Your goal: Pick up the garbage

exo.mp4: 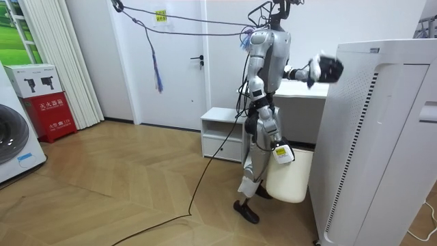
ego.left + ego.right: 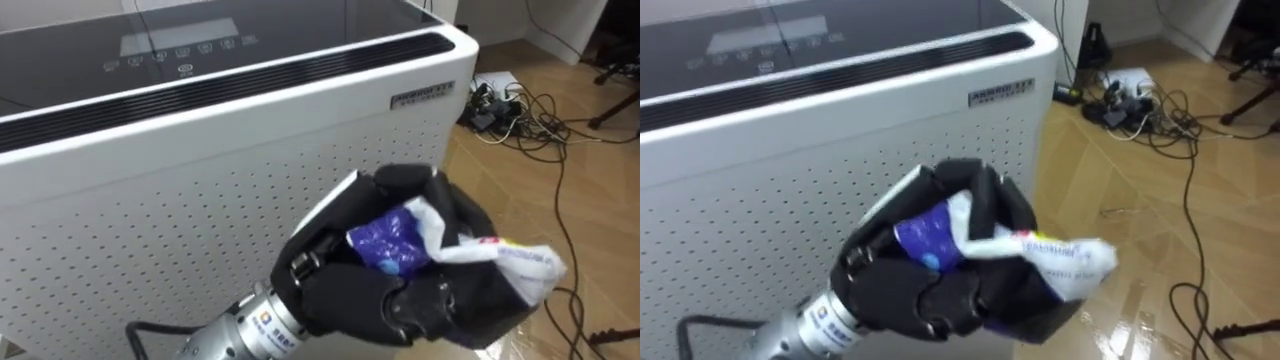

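Beside one white purifier point(image 2: 200, 150) | left hand point(image 2: 400, 300) curled round one crumpled wrapper point(image 2: 500, 258) | right hand point(image 1: 277, 146) low, state unclear

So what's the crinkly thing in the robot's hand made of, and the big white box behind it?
The crinkly thing, held in the left hand, looks like thin plastic film, probably a wrapper: white and blue, crumpled, slightly shiny. The big white box looks like hard plastic or painted metal, matte, with rows of tiny holes.
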### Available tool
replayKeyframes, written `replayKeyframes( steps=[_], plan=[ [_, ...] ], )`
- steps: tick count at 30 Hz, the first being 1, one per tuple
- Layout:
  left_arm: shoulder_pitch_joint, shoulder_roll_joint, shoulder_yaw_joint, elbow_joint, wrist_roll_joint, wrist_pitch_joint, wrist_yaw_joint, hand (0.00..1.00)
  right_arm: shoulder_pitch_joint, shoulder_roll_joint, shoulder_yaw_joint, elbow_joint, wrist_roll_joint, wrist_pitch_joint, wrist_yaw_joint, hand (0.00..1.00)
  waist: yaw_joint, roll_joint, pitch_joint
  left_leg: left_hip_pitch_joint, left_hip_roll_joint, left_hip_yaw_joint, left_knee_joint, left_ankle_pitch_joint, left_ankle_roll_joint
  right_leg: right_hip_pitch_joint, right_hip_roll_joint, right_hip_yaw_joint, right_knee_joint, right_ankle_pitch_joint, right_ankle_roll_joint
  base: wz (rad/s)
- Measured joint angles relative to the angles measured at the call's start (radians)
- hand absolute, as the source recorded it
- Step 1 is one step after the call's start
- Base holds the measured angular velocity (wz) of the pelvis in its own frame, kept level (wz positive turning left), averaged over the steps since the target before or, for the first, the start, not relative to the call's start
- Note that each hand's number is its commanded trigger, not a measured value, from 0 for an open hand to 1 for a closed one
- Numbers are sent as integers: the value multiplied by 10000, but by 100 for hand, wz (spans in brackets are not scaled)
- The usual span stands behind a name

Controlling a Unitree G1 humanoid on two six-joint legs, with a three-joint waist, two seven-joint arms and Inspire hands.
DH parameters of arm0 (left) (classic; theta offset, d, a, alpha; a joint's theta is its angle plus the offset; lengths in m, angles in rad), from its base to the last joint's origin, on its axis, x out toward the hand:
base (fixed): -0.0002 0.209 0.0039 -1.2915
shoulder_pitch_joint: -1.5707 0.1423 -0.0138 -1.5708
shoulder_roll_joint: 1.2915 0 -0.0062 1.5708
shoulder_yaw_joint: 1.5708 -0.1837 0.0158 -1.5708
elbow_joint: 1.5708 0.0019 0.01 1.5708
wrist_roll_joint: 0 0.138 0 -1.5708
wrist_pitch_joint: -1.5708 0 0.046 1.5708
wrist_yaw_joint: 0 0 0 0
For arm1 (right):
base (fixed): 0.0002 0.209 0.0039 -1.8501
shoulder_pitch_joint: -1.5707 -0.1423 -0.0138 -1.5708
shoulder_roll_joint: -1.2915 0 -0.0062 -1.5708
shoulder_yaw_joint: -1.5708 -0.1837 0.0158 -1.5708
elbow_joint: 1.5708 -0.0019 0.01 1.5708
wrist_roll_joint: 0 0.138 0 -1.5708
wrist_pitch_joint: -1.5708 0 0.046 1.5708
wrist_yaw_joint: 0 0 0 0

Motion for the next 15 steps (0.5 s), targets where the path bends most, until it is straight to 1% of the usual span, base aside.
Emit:
replayKeyframes(
  steps=[1,3,4,5,6,8,10,13,15],
  plan=[
    [78,-6,-7,330,219,109,1,100,-69,0,-13,11,3,2,-32,100,36,-42,47,-185,6,-10,97,3,-5,-174,1,-28,61,-4,-15,5],
    [200,-3,-7,792,520,121,-8,100,-249,12,-13,141,0,2,-54,100,122,-60,90,-498,18,3,272,3,-5,-449,-4,-63,122,5,-47,5],
    [208,-9,-16,1022,585,123,-7,100,-335,16,-13,234,5,3,-55,100,125,-50,97,-613,18,4,317,4,-4,-539,-12,-77,139,7,-51,8],
    [210,-31,-23,1474,671,127,-7,100,-495,36,-17,411,13,0,-66,100,115,-23,111,-818,13,5,371,15,13,-723,-28,-106,192,7,-52,7],
    [210,-79,-23,1964,763,130,-7,100,-576,73,-16,513,13,12,-93,100,142,-27,119,-935,-1,13,367,44,32,-885,-62,-119,278,7,-51,6],
    [240,-86,-22,2515,774,143,-6,100,-602,136,-16,511,17,12,-160,100,179,-36,125,-1122,-3,46,355,68,40,-1087,-104,-158,318,7,-52,-3],
    [240,-100,-22,2761,882,143,-1,100,-698,149,-18,481,19,12,-187,100,236,-21,132,-1388,-7,71,372,99,49,-1439,-160,-175,462,8,-52,-5],
    [271,-272,-49,3285,1224,84,16,100,-813,217,-14,442,171,11,-255,100,375,-13,134,-1790,-11,85,451,134,42,-1853,-160,-232,570,15,-66,0],
    [327,-424,-61,3803,1599,88,20,100,-972,247,-6,450,240,10,-305,100,475,-38,151,-2078,-1,107,515,152,38,-2164,-175,-248,656,13,-70,0]
  ],
)
